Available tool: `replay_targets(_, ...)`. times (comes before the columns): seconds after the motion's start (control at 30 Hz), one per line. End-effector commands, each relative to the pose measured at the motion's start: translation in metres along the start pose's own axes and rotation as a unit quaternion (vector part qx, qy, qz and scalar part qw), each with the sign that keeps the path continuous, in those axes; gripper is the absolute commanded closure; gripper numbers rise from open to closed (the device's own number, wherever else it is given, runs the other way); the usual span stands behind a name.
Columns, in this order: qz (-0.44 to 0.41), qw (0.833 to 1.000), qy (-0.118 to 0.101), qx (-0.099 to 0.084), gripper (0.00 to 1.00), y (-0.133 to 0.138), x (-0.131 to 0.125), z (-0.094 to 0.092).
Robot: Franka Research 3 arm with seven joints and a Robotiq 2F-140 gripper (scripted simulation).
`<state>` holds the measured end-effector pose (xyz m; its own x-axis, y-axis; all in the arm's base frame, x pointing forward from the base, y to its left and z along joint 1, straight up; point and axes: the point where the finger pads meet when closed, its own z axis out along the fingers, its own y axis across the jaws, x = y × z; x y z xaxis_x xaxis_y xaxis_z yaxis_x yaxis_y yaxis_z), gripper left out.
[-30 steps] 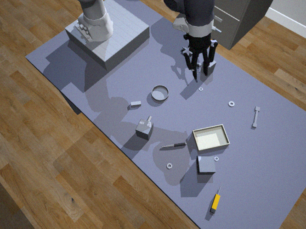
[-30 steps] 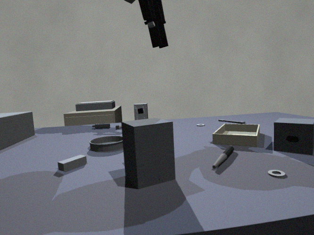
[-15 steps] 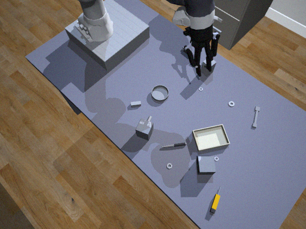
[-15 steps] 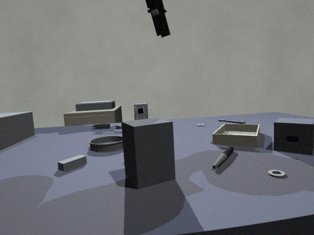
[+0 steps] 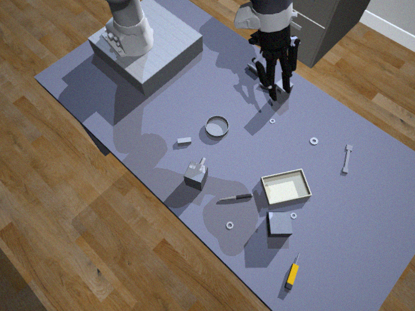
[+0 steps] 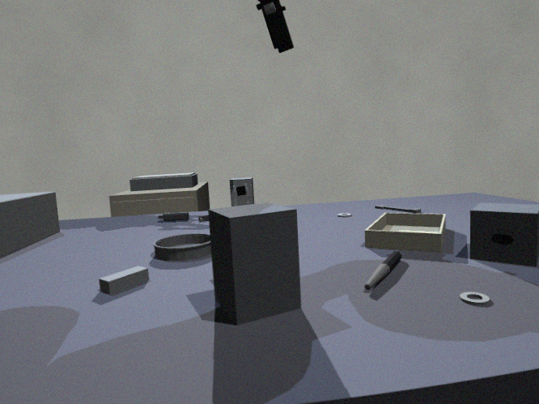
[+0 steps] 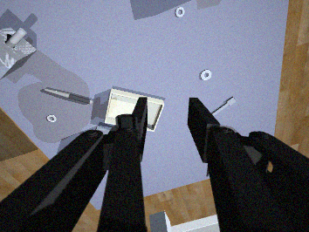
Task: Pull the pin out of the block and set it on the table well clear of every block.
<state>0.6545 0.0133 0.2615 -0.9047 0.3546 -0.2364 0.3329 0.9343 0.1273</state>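
The pin point(image 5: 202, 161) is a short pale peg sticking out of a small grey block point(image 5: 195, 174) left of the mat's middle. Both show at the top left of the wrist view, pin point(image 7: 15, 37) and block point(image 7: 17, 50). In the exterior view the block point(image 6: 254, 261) stands in front and hides the pin. My gripper point(image 5: 278, 94) hangs high over the far side of the mat, far from the pin. It also shows in the exterior view point(image 6: 278, 39) and in the wrist view point(image 7: 166, 106). Its fingers stand partly apart with nothing between them.
A second block point(image 5: 280, 223) and a cream tray point(image 5: 286, 186) lie front right. A third block point(image 5: 291, 85) stands below my gripper. A ring point(image 5: 217, 126), a small bar point(image 5: 184, 140), a pen point(image 5: 237, 197), a yellow screwdriver point(image 5: 291, 275) and washers are scattered about. The robot's base point(image 5: 149, 43) is at the back left.
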Motion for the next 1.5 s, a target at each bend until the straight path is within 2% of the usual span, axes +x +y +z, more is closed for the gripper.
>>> replay_targets(0.0,-0.011,1.0,-0.001,0.0,0.67,-0.001,-0.001,0.0)
replay_targets(1.47,0.019,1.0,0.009,0.003,0.67,-0.021,-0.001,0.004)
